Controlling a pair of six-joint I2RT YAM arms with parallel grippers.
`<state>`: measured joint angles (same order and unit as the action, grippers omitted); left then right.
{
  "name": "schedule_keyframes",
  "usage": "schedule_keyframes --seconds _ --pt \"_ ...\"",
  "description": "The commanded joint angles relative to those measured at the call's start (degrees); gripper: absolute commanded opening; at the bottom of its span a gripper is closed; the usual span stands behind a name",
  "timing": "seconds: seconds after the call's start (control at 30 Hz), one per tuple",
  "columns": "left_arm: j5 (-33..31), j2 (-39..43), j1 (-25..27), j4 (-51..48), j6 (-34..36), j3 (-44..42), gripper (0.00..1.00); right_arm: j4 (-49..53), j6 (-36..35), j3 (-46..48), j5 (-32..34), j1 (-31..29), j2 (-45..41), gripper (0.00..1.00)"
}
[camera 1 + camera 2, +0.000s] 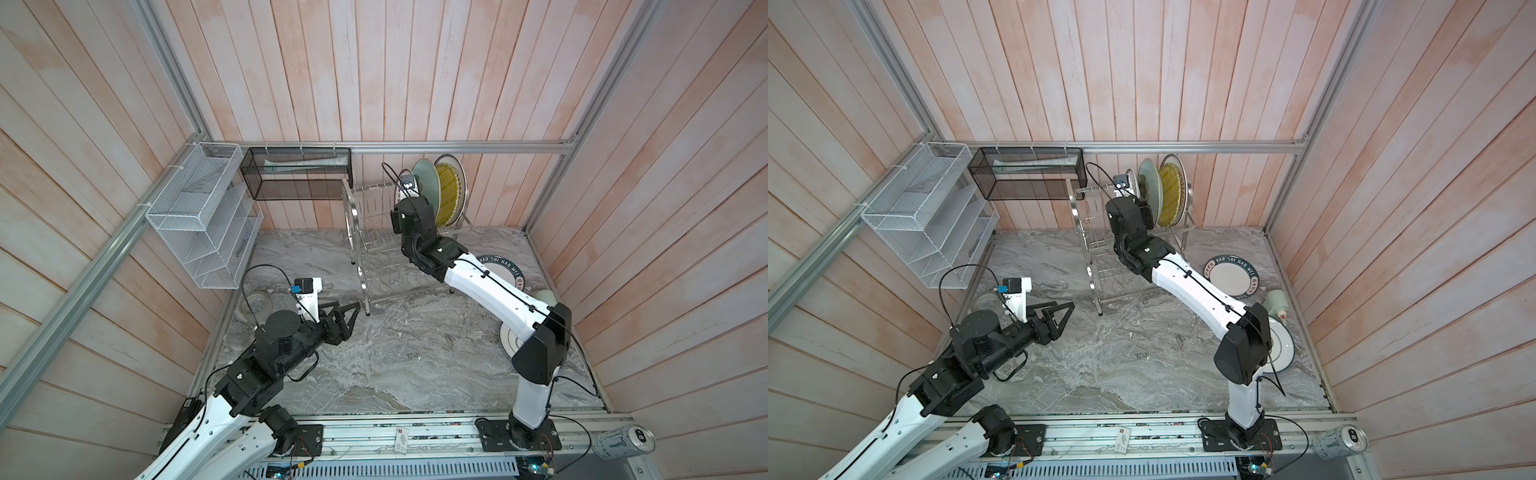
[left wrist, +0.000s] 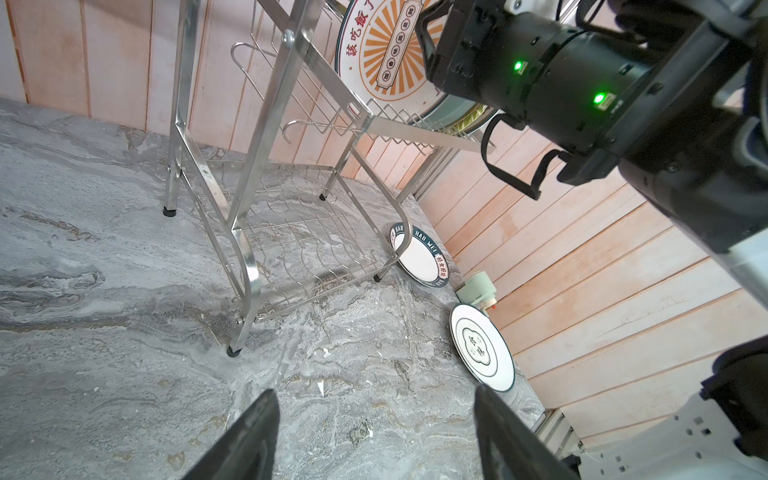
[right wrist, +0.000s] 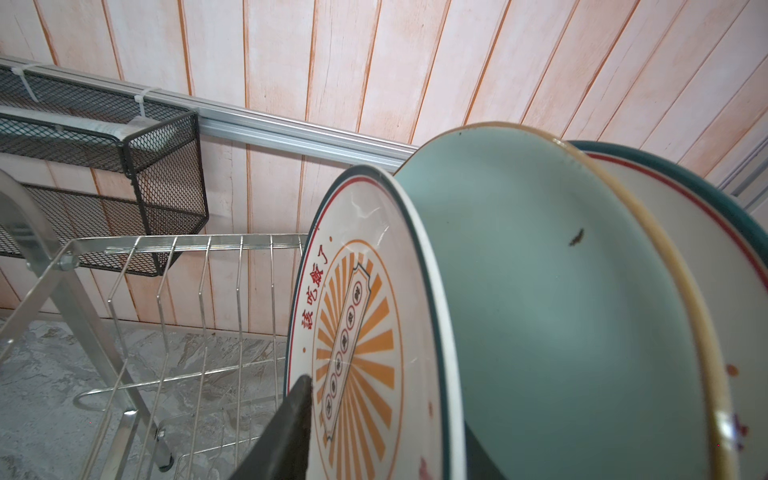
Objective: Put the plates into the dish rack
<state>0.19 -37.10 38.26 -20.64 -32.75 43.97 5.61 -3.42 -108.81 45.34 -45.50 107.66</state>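
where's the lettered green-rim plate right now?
In both top views the lettered plate lies flat on the table, right of the dish rack by the right wall, with the pale green bottle just beside it.

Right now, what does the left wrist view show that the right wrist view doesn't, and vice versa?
Left wrist only: the lettered-rim plate and the cloud-outline plate lying flat on the table, and the left gripper, open and empty.

Right wrist only: the black mesh basket and the face of the pale green plate.

Both: the dish rack with the near sunburst plate standing in its upper tier, the right gripper at that plate, and the plank wall.
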Motion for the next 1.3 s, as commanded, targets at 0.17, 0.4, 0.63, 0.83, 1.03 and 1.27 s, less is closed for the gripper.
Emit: schedule_keyframes --seconds 0.17,0.4,0.63,0.83,1.03,1.27 --pt "0.0 -1.5 0.1 -1.1 -0.6 0.9 0.75 -2.2 -1.5 -0.4 -0.5 0.2 -2.3 0.51" --pt "-0.9 -1.9 0.1 -1.1 -1.3 0.7 0.75 -3.4 -0.4 1.7 -1.6 0.2 -3.9 0.55" --pt "-0.8 -2.5 0.2 -0.2 -1.5 0.3 0.75 -3.3 0.1 2.1 -2.9 0.1 -4.8 0.62" --pt "-1.1 -2.7 0.2 -0.2 -1.6 0.2 0.76 -4.4 0.6 4.1 -3.8 0.1 -7.7 0.66" --pt "-0.3 -3.7 0.2 0.7 -1.2 0.2 0.76 -6.2 1.2 7.6 -6.0 0.1 -11.9 0.71" --pt "0.5 -4.1 0.1 2.2 -0.2 0.1 0.76 -7.5 2.3 11.2 -8.2 0.1 -17.0 0.73"
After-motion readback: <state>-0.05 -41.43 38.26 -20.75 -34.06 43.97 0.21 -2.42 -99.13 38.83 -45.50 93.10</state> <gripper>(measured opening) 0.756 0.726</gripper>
